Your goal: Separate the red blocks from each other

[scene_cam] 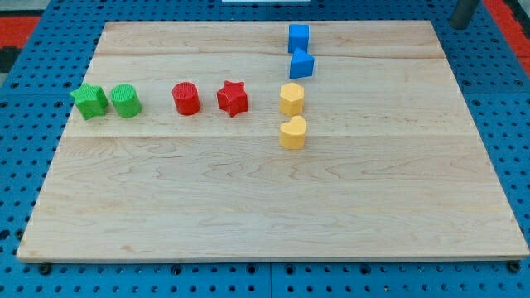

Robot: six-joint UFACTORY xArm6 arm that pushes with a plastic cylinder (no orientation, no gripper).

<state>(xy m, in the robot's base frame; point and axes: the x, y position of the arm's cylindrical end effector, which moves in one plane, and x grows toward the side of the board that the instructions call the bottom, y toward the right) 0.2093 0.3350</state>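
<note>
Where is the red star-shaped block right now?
The red star sits in the upper middle of the wooden board, between the red cylinder on the view's left and the yellow hexagon on the view's right, touching neither.

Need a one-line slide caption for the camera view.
Wooden board with red cylinder block and red star block apart in a row; green, yellow, blue pairs nearby; dark rod at the view's top right, tip visible.

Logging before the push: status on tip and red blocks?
My tip off the board, view's top right, far from all blocks. Red cylinder and red star side by side, small gap. Yellow pair right of star.
</note>
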